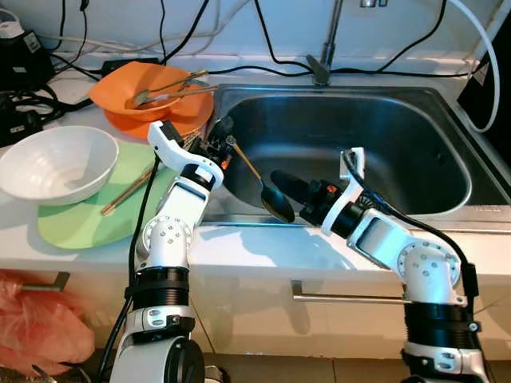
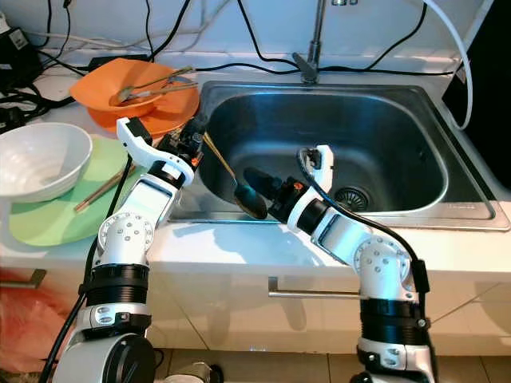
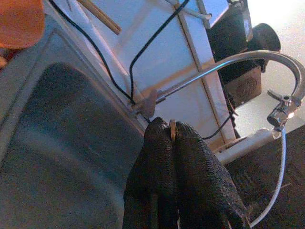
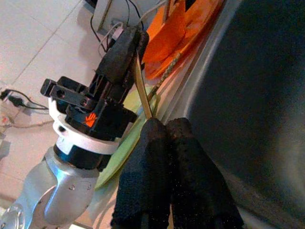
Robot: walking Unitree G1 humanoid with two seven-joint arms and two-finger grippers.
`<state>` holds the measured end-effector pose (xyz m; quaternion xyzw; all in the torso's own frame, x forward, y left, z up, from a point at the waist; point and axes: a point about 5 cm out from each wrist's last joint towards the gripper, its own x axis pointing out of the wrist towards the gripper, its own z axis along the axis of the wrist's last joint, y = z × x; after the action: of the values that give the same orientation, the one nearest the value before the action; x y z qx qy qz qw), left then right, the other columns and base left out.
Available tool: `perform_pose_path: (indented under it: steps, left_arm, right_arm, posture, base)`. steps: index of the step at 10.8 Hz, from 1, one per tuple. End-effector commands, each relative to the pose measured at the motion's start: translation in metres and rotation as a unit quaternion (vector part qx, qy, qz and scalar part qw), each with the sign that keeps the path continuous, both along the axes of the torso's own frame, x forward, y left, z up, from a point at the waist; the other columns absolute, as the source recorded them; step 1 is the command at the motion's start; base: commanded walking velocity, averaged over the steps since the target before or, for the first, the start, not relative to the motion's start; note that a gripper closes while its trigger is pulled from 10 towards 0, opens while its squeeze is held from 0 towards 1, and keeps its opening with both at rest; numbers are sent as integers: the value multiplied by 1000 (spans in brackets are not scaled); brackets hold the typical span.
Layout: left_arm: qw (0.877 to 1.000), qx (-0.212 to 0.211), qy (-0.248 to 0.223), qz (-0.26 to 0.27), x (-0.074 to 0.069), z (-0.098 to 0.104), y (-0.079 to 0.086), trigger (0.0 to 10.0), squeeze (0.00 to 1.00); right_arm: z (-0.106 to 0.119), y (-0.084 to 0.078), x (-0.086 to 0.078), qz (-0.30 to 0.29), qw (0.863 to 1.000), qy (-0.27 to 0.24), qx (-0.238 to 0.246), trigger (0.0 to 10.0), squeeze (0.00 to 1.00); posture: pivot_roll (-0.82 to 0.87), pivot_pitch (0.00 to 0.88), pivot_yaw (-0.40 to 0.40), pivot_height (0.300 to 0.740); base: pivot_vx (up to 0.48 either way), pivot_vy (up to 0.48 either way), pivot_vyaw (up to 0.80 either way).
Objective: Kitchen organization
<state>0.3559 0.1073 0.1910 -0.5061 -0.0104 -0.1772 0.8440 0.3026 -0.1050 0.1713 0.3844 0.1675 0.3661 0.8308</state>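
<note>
Steel sink (image 1: 383,152) sunk into a white worktop (image 1: 263,243), basin bare and roomy, faucet (image 1: 326,56) at the back rim. Left of it, orange bowl (image 1: 148,100) carrying utensils, green mat (image 1: 88,215) under a white bowl (image 1: 57,163) and a pair of chopsticks (image 1: 128,191). Over the sink's near-left corner, a long-handled spoon (image 1: 275,203), dark bowl low, thin handle rising leftward. Left gripper (image 1: 222,144) pinching the handle's top end, jaws pressed on it; right gripper (image 1: 283,185) closed at the spoon's bowl end, jaws together on nothing. Likely a left-handed carry of the spoon; next, left grip kept while moving. Sink's front edge just beneath; open room rightward in the basin, crowded leftward.
</note>
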Motion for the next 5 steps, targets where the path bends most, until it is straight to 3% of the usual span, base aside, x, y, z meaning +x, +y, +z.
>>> perform_pose_path:
  steps: [1,2,3,4,5]
  left_arm:
    - [1000,-7,-15,5,2,11,-1,10000,0]
    - [1000,-10,-16,10,3,11,0,10000,0]
    - [1000,-8,-8,28,5,7,3,10000,0]
    - [999,-10,-4,35,6,6,5,10000,0]
    - [999,-10,-4,37,8,8,5,10000,0]
  right_arm:
    - [-11,-1,1,3,999,26,-27,0,0]
    - [-15,-2,2,-6,998,20,-58,0,0]
    - [-21,-8,10,-63,992,4,-109,10000,0]
    - [-20,-11,12,-92,990,-1,-105,10000,51]
    - [-18,-11,12,-104,990,-6,-93,10000,337]
  posture:
    - [151,58,14,740]
    - [138,54,4,740]
    - [125,50,5,740]
    - [119,46,17,740]
    - [121,45,33,740]
  base:
    - [0,0,0]
    - [0,0,0]
    - [0,0,0]
    - [0,0,0]
    - [0,0,0]
